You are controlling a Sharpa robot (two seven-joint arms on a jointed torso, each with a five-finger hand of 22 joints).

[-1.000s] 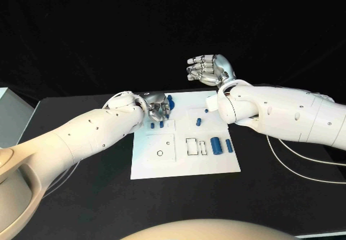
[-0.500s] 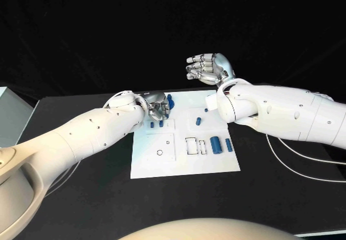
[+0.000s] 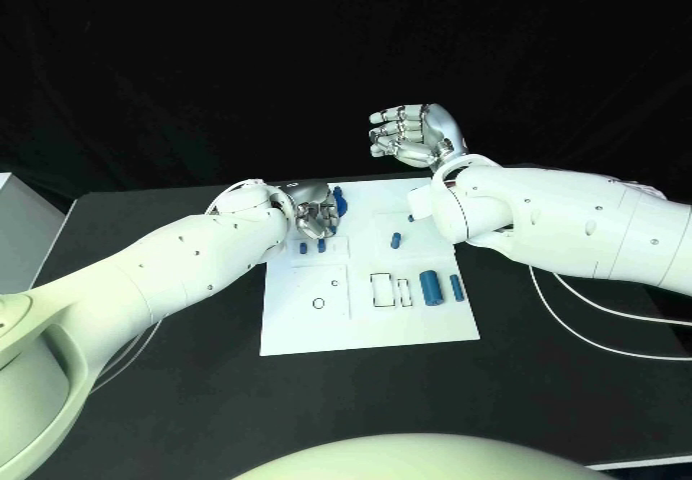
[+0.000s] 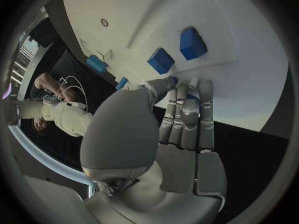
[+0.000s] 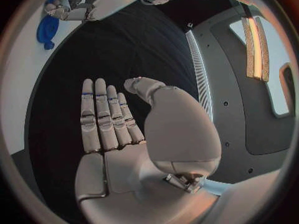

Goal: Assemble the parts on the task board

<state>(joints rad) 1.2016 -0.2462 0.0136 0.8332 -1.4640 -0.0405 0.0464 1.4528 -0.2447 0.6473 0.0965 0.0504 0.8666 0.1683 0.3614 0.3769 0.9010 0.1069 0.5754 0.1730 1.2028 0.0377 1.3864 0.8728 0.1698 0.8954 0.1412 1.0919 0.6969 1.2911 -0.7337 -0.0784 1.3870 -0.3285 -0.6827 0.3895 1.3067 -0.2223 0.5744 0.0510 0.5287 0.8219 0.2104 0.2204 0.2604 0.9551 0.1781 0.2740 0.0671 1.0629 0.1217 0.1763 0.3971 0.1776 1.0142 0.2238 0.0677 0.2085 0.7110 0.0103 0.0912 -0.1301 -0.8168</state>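
The white task board [image 3: 361,320] lies mid-table. My left hand [image 3: 315,212] is down on its far left corner, fingers together and thumb closed against them; a sliver of a small blue part [image 4: 171,79] shows pinched at the fingertips [image 4: 187,87], which touch the board [image 4: 249,84]. A blue round part [image 3: 338,202] sits just beside that hand. Two blue blocks [image 4: 162,60] stand in the board close in front of the fingers. Blue cylinders [image 3: 433,283] lie on the board's right side. My right hand [image 3: 411,133] is raised above the board's far edge, palm [image 5: 115,154] bare, holding nothing.
A pale box [image 3: 22,215] stands at the table's left edge. Thin cables [image 3: 577,300] trail over the table under my right arm. The black table [image 3: 173,400] stretches bare in front of the board.
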